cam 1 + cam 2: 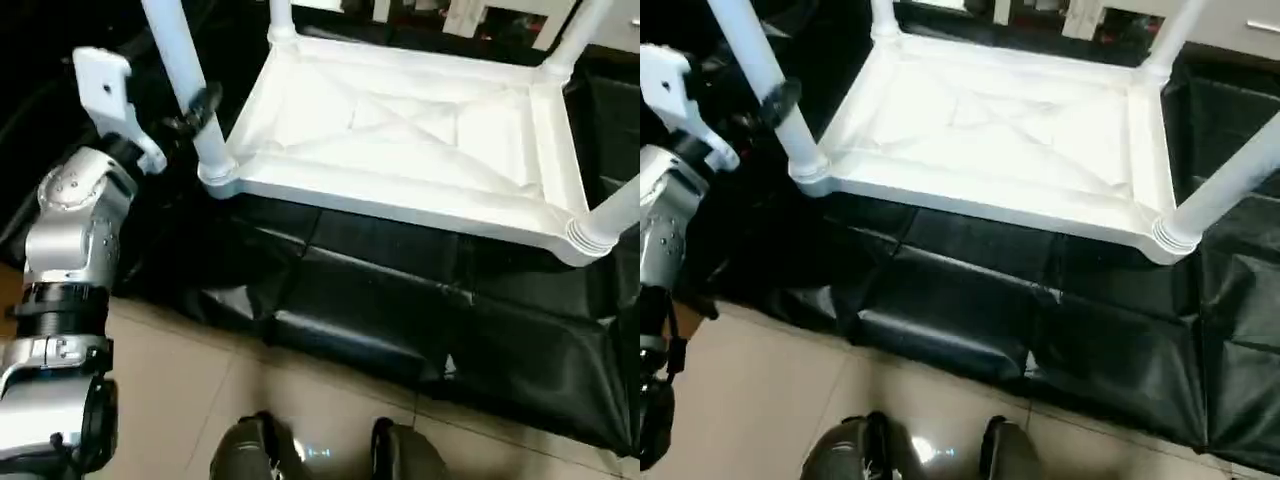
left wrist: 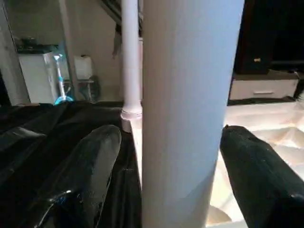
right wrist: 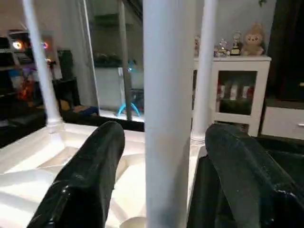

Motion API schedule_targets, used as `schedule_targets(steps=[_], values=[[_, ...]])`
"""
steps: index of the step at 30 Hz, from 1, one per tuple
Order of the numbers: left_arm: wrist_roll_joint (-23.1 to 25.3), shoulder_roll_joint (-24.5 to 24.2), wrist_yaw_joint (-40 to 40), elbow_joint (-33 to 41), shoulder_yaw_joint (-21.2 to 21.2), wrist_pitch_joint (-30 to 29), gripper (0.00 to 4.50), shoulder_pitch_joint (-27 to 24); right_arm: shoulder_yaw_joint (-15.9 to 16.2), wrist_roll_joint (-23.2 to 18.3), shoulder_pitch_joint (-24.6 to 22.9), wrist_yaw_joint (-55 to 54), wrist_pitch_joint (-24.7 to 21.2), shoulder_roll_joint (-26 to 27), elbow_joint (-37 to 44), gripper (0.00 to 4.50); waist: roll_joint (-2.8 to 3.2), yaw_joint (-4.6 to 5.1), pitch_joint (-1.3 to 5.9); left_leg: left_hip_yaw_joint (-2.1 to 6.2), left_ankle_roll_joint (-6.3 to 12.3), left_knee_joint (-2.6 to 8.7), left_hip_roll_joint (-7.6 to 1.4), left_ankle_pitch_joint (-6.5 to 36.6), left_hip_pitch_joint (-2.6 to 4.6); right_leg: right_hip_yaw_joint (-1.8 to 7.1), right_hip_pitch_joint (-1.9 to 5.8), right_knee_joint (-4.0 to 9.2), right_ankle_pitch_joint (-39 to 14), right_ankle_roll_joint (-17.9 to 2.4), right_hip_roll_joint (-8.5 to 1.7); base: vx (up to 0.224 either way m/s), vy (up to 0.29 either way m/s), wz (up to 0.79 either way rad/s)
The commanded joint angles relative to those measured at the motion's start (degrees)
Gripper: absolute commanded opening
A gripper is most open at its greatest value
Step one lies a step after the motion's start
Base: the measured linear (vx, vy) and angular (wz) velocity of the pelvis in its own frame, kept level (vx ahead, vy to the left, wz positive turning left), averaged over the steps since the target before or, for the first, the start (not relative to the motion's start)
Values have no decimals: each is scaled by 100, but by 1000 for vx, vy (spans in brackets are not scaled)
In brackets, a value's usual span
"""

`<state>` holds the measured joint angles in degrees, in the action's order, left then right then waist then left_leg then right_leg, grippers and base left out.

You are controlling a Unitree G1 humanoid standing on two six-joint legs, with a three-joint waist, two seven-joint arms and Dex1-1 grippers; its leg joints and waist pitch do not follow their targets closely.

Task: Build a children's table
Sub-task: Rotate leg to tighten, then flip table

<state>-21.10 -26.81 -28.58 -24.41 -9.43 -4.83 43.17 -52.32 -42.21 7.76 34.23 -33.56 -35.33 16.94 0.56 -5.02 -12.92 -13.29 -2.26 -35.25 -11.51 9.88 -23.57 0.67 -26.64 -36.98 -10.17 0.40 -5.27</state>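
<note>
You're close to done, as far as the pics show. The children's table (image 1: pixel 420 140) lies upside down on a black sheet (image 1: pixel 400 300) on a work table, ribbed underside up, w/ a leg standing in each of the four corner sockets: near-left leg (image 1: pixel 185 70), near-right leg (image 1: pixel 615 215), far-left leg (image 1: pixel 281 18), far-right leg (image 1: pixel 575 40). What's left, in my judgement: check the legs are seated fully, then flip the table onto its feet. Can't tell seating depth from here.

Left end effector (image 2: pixel 168 156) straddles the near-left leg, black fingers (image 2: pixel 90 161) spread w/ visible gaps either side of the tube, so released, not clamping. Right end effector (image 3: pixel 161 175) is the same around another leg, fingers standing off the tube, released too.

View differences: the head views give you the whole top and all corners, plus the left arm beside the near-left leg. The wrist views give the finger-to-tube gaps. Right wrist view also shows a white cabinet (image 3: pixel 237 90) w/ toys behind.
</note>
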Motion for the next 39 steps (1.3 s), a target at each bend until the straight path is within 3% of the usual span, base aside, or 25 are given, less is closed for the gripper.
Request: schedule_targets(steps=[1,2,3,4,5,8,9,10,11,14,16,17,18,19,20,22,23,25,26,27,28,30,32,35,39], values=[[-18,9,-53,-32,-48,14,372,25,-178,-76,-38,47,72,-5,102,307,-36,5,664,111,518,326,-30,473,183,66,423,372,2,-1605,-99,0,0,0],[-9,6,-113,3,-8,-7,372,22,-251,-536,-102,170,-190,33,215,307,-44,20,655,124,463,339,-20,533,167,65,443,394,-188,-1557,-109,0,0,0],[-9,6,-113,3,-8,-7,372,22,-251,-536,-102,170,-190,33,215,307,-32,13,649,128,454,345,-26,605,180,73,431,410,-299,-1537,-119,0,0,0],[-21,25,-124,36,2,-35,372,25,-227,-1309,-420,523,-688,59,555,307,-45,32,658,147,418,351,-23,638,171,63,439,413,-419,-1494,-112,0,0,0],[-32,39,-119,47,-1,-54,372,29,-146,-1534,-608,685,-843,69,735,307,-28,5,638,154,456,357,-32,730,187,79,428,439,-488,-1475,-123,0,0,0],[-12,67,-62,45,-13,-86,344,45,75,-1659,-836,784,-919,108,972,312,-21,13,639,182,404,373,-44,760,187,55,402,456,-622,-1412,-128,0,0,0],[43,89,21,21,-24,-87,344,57,322,-1653,-919,695,-853,223,1161,312,-16,18,633,184,373,381,-43,787,190,53,397,462,-690,-1395,-126,0,0,0],[46,125,87,4,-53,-106,337,70,600,-1565,-948,564,-751,379,1332,312,-41,28,641,182,312,389,-52,866,208,50,383,482,-879,-1345,-135,0,0,0],[46,152,124,-9,-75,-117,324,79,774,-1516,-963,471,-691,483,1444,312,-14,40,635,195,239,406,-56,914,219,43,366,497,-1083,-1272,-147,0,0,0],[81,214,360,-10,-128,-205,302,116,1521,-816,-743,-31,-413,856,1543,312,-73,67,688,189,136,403,-42,715,218,50,372,476,-907,-1194,-128,0,0,0],[97,258,502,-2,-155,-269,294,143,2055,-241,-509,-497,-282,1088,1401,312,-37,87,703,199,77,407,-29,583,201,38,359,455,-844,-1154,-126,0,0,0],[74,272,502,7,-163,-293,288,146,2172,-95,-456,-614,-262,1141,1338,312,-57,104,723,195,42,402,-17,509,209,42,367,443,-770,-1140,-122,0,0,0],[83,285,543,38,-161,-324,278,137,2339,196,-407,-730,-101,1180,1256,312,-75,114,738,185,55,400,-9,442,200,52,386,433,-617,-1160,-117,0,0,0],[83,285,543,38,-161,-324,267,137,2339,196,-407,-730,-101,1180,1256,312,-53,104,746,189,50,393,-16,397,209,52,374,419,-533,-1171,-119,0,0,0],[89,323,617,115,-147,-386,253,102,2665,612,-322,-938,149,1285,1134,312,-59,105,766,178,87,384,-19,329,214,55,379,404,-324,-1197,-115,0,0,0],[89,349,651,164,-134,-422,245,75,2868,819,-275,-1078,248,1349,1074,312,-52,119,780,180,153,371,0,148,180,48,401,364,8,-1259,-107,0,0,0],[59,396,686,218,-145,-465,236,44,3140,1106,-239,-1192,426,1424,1037,312,-100,127,796,177,195,363,-3,134,175,53,422,357,78,-1272,-110,0,0,0],[71,427,739,250,-148,-494,219,23,3340,1263,-225,-1232,508,1492,1015,312,-88,144,800,176,240,364,0,182,164,56,434,358,86,-1292,-120,0,0,0],[67,501,818,300,-162,-538,214,-3,3744,1506,-240,-1286,645,1647,1025,312,-117,150,807,178,264,360,-6,192,160,58,449,357,76,-1280,-119,0,0,0],[67,501,818,300,-162,-538,208,-3,3744,1506,-240,-1286,645,1647,1025,312,-117,160,799,177,289,367,-5,208,153,63,448,363,25,-1269,-126,0,0,0],[-54,612,902,367,-234,-627,201,-6,4082,1646,-371,-1246,752,1757,1074,312,-141,162,815,173,306,362,-10,220,162,64,452,363,-4,-1269,-128,0,0,0],[-136,674,951,407,-285,-684,195,-6,4230,1733,-452,-1220,834,1789,1083,312,-104,150,813,174,315,363,-30,249,182,65,423,365,-25,-1285,-124,0,0,0],[-463,896,1198,569,-507,-896,195,-25,4549,1943,-690,-1099,1047,1769,1153,312,-108,136,830,173,341,353,-30,204,185,64,426,349,128,-1328,-111,0,0,0],[-775,1097,1415,688,-712,-1082,195,-33,4604,1912,-786,-1095,1112,1853,1203,312,-111,142,837,183,423,333,-22,135,146,62,444,323,350,-1425,-121,0,0,0],[-1438,1569,2025,698,-1324,-1354,195,96,4604,1836,-886,-1192,1241,2049,1294,312,-103,153,821,188,509,324,-11,254,120,63,451,344,208,-1433,-126,0,0,0]])
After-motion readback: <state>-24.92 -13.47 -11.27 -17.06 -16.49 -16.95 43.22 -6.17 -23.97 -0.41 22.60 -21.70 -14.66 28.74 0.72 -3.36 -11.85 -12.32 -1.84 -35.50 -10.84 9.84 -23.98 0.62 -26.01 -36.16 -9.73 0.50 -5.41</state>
